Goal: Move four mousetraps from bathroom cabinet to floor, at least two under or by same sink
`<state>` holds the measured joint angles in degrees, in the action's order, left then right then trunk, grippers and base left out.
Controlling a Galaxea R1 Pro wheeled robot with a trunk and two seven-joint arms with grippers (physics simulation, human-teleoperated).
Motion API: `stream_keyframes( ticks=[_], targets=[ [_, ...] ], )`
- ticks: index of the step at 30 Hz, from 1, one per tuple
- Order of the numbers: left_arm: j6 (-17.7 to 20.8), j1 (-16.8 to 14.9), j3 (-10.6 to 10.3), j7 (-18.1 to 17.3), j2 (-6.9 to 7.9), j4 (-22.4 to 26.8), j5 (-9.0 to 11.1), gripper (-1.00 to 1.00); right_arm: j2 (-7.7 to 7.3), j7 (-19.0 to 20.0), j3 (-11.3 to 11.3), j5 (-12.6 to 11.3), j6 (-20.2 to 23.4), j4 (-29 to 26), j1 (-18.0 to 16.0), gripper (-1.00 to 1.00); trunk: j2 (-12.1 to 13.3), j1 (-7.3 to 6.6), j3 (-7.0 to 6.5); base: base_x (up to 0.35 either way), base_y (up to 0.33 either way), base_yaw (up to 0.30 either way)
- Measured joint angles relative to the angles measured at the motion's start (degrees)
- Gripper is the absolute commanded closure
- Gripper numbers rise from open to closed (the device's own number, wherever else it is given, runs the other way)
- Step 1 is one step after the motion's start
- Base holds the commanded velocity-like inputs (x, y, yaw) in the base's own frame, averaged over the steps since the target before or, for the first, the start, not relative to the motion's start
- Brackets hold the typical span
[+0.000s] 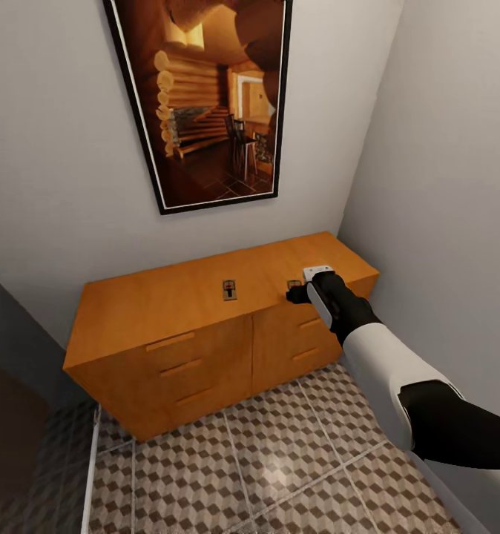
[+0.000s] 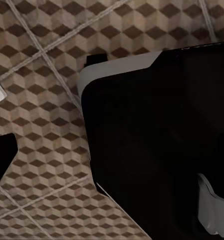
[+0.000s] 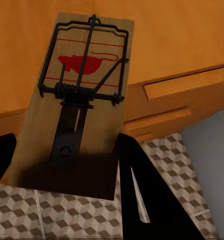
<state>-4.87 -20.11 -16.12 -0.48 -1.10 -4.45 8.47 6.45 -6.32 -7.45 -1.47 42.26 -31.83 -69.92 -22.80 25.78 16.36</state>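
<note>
Reaching over the front edge of the cabinet (image 1: pixel 205 326), the right gripper (image 1: pixel 298 294) was seen with one mousetrap (image 3: pixel 74 107) clamped between its two dark fingers (image 3: pixel 146 195), the board projecting forward from the jaws with its wire parts and red mark facing up. Two mousetraps could be counted in all: the gripped one and a second mousetrap (image 1: pixel 229 290) lying flat on the cabinet top, well apart from the gripper. Six drawer fronts were counted on the cabinet. One framed picture (image 1: pixel 205 96) was hung on the wall above. The bathroom floor (image 1: pixel 280 460) was recorded below. Whether the left pincer was wide or narrow could not be told.
</note>
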Motion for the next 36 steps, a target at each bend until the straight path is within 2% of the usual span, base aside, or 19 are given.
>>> stream_keyframes(
  ticks=[22,29,33,36],
  targets=[
    [0.0,0.0,0.0,0.0,0.00,0.0,0.0,-1.00,-0.08,0.0,-0.1,0.0,-0.4,0.5,0.0,1.00,0.0,0.00,0.00,-0.286,-0.169,0.000],
    [0.0,0.0,0.0,0.0,0.00,0.0,0.0,-1.00,-0.14,-0.2,-0.1,0.0,-1.1,2.4,0.0,1.00,0.0,-0.02,0.00,-0.142,-0.038,0.000],
    [0.0,0.0,0.1,0.0,0.00,0.0,0.0,-1.00,-0.26,-0.1,-0.1,0.0,-4.4,5.9,0.0,1.00,0.0,-0.02,0.00,-0.024,-0.005,0.000],
    [-0.1,0.0,0.0,0.0,0.00,0.0,0.0,-1.00,-0.28,-0.1,-0.1,-0.1,-11.6,12.7,0.0,1.00,0.0,-0.03,0.01,-0.007,-0.001,0.000]
  ],
)
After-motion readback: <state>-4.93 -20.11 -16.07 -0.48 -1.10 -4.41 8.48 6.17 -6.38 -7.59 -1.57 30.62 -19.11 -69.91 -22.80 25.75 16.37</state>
